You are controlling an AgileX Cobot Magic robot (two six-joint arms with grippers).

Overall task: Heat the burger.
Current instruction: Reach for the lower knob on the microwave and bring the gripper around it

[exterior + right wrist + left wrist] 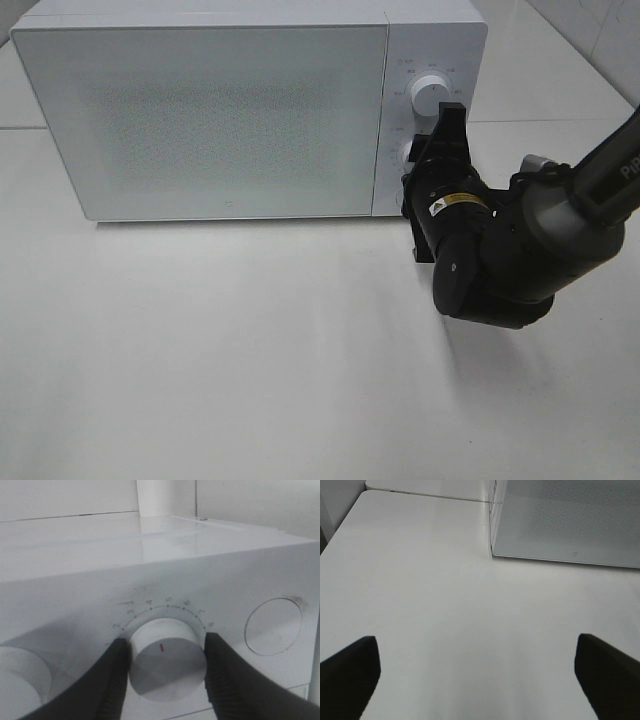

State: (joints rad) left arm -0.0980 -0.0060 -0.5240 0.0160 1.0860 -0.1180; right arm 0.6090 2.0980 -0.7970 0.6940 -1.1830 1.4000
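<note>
My right hand [166,666] is clamped on the lower dial [167,680] of the microwave [200,110], one finger on each side, the red mark pointing near 5. My left hand [479,680] hangs spread wide above the white table [470,605]. The microwave's door [210,60] is shut; where the burger is, I cannot tell.

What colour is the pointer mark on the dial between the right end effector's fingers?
Red mark on a white dial; clearest in the right wrist view.

Lower dial [409,152] half hidden behind right fingers [448,130], left fingers [350,677] cropped
</note>
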